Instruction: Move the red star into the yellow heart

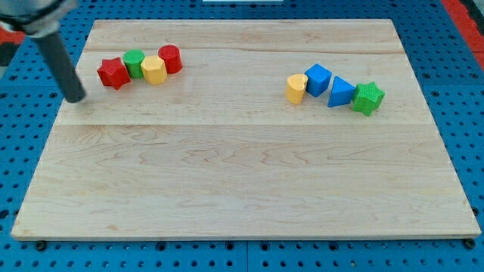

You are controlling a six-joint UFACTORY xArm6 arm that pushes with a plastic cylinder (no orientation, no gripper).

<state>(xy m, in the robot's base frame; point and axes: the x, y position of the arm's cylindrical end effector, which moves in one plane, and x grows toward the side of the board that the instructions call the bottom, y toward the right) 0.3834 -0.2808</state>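
My tip (76, 98), a bare rod end holding nothing, rests on the wooden board (242, 181) just left of and below the red star (113, 73). The yellow heart (296, 88) lies far to the star's right, touching the blue cube (318, 78).

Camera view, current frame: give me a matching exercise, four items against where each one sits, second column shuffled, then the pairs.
Column one:
1. red star
2. yellow heart
3. green star
4. my tip

Column two:
A. last on the view's right of the right-hand row
B. touching the blue cube on its left side
C. on the board to the lower left of the red star, apart from it
D. left end of the left-hand row, beside the green cylinder

Pairs: 1-D, 2-B, 3-A, 4-C
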